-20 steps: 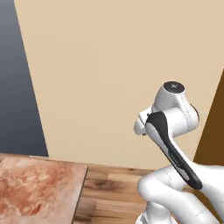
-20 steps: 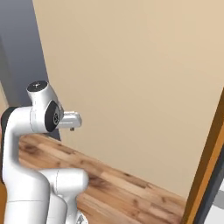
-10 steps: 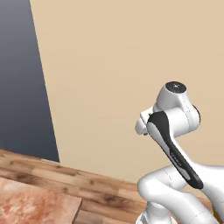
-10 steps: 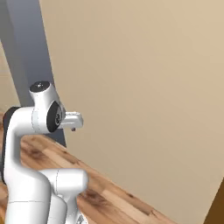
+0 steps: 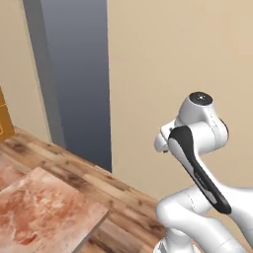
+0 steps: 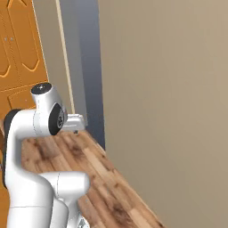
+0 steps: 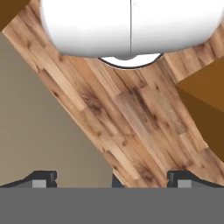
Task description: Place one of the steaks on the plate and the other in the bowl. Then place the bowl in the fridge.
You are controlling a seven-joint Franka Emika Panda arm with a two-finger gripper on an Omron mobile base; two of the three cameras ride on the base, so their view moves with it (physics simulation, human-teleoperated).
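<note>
- Left base view: the white arm (image 5: pixel 197 163) stands folded upright, elbow high, beside a beige wall (image 5: pixel 183 54). A tall blue-grey panel (image 5: pixel 81 79) stands upright left of that wall, long axis vertical (whether it is the fridge, I cannot tell). A reddish marbled countertop (image 5: pixel 44 212) lies low, left of the arm.
- Right base view: an orange cabinet panel (image 6: pixel 20 53) stands left of the grey panel; wood plank floor (image 6: pixel 102 178) runs along the wall's foot.
- Hand view: the gripper (image 7: pixel 111 179) points down at the floor, fingertips (image 7: pixel 41 178) spread wide apart, holding nothing.
</note>
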